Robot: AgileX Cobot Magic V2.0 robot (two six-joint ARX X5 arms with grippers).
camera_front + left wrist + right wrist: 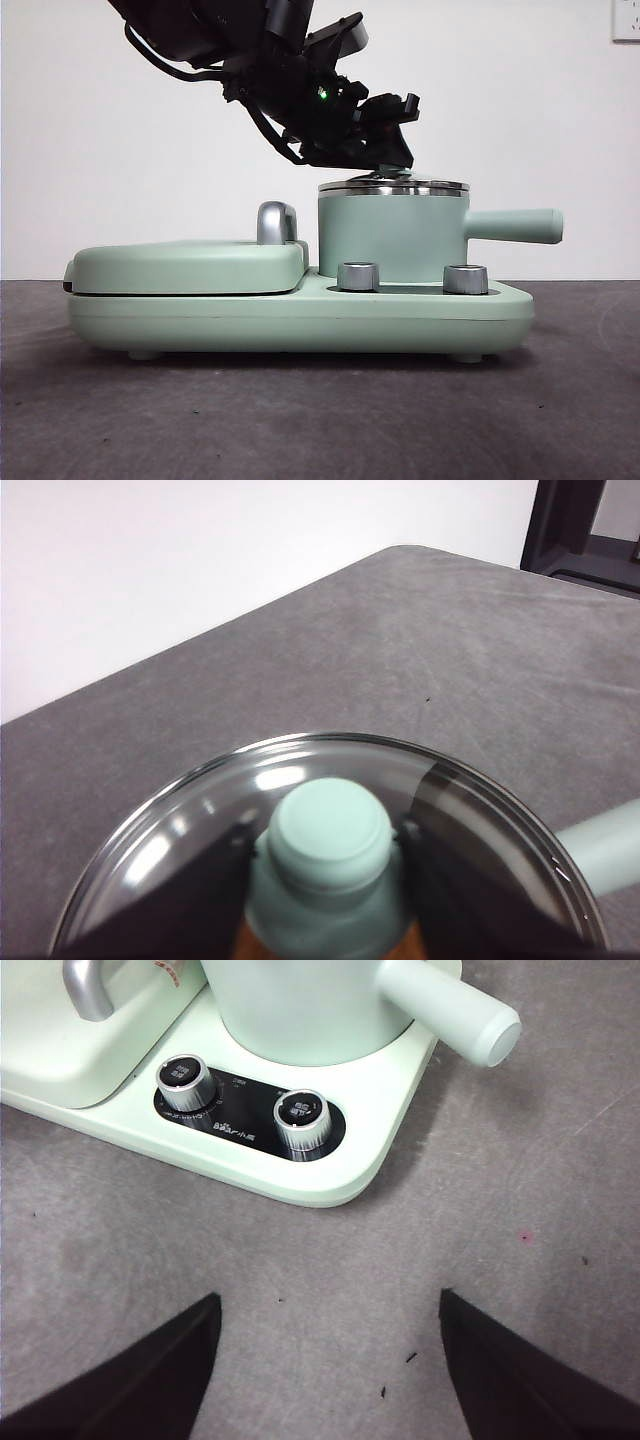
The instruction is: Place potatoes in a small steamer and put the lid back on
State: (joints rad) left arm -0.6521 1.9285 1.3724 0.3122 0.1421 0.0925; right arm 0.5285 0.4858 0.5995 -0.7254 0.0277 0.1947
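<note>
You can barely see the potato (255,942) — just an orange-brown sliver under the glass lid (470,810), low between the jaws. The lid sits on the steamer (392,238), whose handle sticks out sideways. Your left gripper (328,842) is opening around the lid's green knob (330,825). The right gripper (330,1360) hangs wide open above the grey table (330,1260), near the two dials (300,1120).

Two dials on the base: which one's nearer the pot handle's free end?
The dial under the root of the pot handle. The other dial sits toward the grill cover, farther from the handle's tip.
</note>
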